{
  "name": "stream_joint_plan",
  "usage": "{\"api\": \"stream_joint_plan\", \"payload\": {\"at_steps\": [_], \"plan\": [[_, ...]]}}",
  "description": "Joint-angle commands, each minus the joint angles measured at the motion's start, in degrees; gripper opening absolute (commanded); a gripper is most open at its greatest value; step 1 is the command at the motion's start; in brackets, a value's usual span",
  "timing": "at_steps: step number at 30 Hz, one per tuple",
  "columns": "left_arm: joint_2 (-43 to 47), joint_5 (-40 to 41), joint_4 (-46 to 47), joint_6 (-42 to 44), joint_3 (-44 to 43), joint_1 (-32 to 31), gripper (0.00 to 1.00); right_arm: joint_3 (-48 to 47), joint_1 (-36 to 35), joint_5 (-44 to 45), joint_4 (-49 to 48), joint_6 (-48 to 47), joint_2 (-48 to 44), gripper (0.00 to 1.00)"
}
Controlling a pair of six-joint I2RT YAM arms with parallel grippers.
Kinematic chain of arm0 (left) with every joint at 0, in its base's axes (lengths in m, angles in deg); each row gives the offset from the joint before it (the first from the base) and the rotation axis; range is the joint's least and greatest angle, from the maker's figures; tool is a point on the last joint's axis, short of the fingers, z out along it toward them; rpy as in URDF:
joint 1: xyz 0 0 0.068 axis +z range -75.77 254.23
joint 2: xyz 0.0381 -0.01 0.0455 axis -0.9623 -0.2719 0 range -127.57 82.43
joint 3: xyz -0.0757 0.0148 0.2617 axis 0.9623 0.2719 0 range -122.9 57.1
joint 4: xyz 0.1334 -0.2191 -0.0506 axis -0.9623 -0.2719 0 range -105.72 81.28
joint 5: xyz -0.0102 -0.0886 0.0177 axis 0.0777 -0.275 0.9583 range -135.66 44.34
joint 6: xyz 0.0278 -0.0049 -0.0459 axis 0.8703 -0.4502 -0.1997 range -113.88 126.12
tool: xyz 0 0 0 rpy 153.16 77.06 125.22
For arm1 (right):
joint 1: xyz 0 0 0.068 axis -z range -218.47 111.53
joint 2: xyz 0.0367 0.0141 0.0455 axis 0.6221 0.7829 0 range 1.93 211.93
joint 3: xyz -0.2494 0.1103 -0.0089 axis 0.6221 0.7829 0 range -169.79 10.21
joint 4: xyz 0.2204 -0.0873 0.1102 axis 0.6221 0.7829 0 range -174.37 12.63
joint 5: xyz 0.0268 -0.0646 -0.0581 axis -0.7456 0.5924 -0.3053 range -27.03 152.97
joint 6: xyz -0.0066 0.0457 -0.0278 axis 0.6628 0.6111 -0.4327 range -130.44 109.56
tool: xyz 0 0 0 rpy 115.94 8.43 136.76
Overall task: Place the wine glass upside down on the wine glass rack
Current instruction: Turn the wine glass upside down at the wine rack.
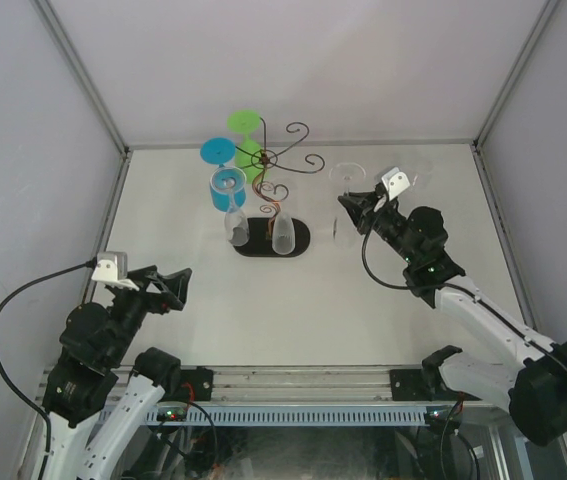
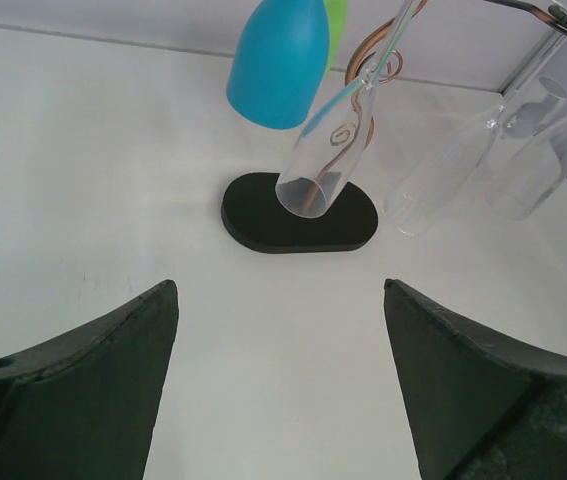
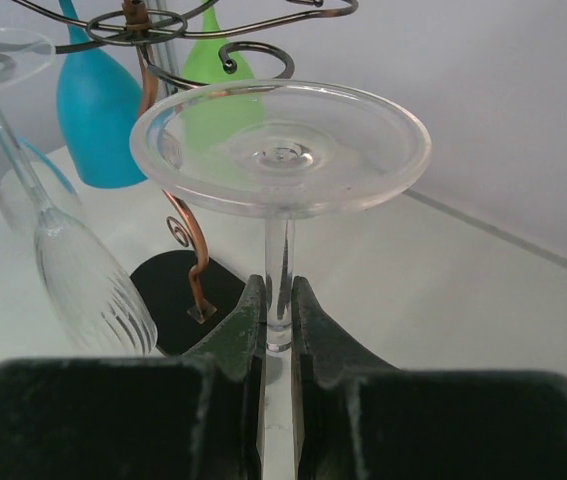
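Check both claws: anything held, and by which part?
Right claw is shut on the wine glass, pinching its stem just under the upturned foot. Left claw is open, holding nothing.

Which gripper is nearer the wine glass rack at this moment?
Right. The right gripper, shut on the stem of the wine glass, is just right of the wine glass rack. The left gripper, open, sits farther off, to the near-left of the rack's base.
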Motion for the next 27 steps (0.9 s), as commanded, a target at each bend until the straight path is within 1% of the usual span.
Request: {"api": "stream_joint_plan", "payload": {"at_steps": [1,10,16,27], "plan": [[-1.12,0.18,1.21,0.69,0.4,0.39,0.86,-4.36,0.79,-2.52,-7.33,-1.72,3.23,0.0],[-0.98,0.23,1.28,0.62,0.5,0.4,0.86,-10.4,1.68,-2.8,-10.48,-2.4,11.31,0.0],[-1.33,0.02,1.36,0.7,0.52,0.4,0.86,-14.2,2.19,-4.67,-11.97,-2.26,16.8,0.0],[-1.42,0.12,1.45,0.7,0.61,0.39,0.86,-17.09,2.31,-8.53,-16.35,-0.62,23.29,0.0]]}}
